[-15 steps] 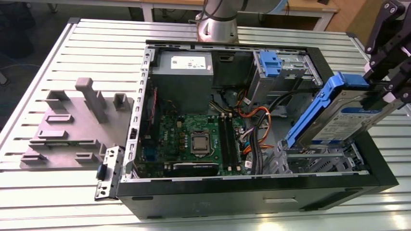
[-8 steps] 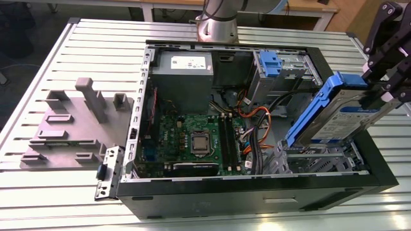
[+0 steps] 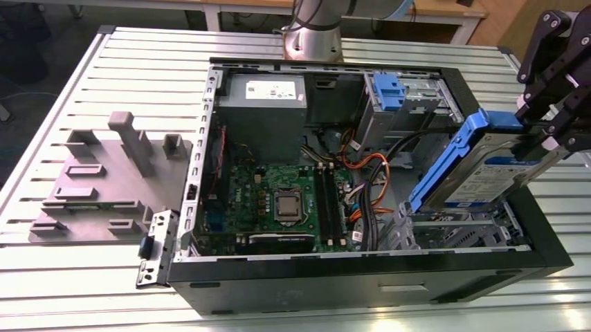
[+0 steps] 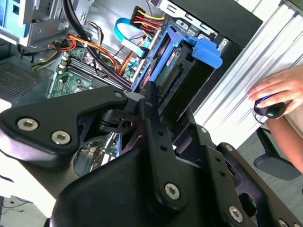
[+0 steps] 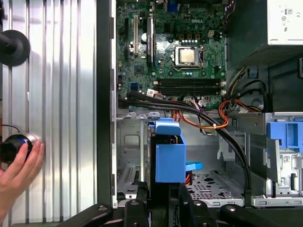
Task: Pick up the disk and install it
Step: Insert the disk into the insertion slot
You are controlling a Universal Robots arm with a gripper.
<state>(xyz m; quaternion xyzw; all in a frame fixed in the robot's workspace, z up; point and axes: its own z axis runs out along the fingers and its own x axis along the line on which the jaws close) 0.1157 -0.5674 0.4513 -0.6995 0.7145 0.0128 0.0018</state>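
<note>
I see the slatted metal worktop (image 3: 111,69) carrying the open desktop tower case (image 3: 369,280), which lies on its side with the motherboard (image 3: 277,197) facing up. The disk (image 3: 480,176), in its blue carrier rails, hangs tilted above the metal drive cage (image 3: 452,235) at the case's corner on the exterior view's right, its lower end inside the case. My end effector (image 3: 540,142) is pinching the disk's raised end.

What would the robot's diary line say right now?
step: install, not done | tool: shut on the disk | pose: tilted, lower end inside computer case | nearby: hand beside case
</note>
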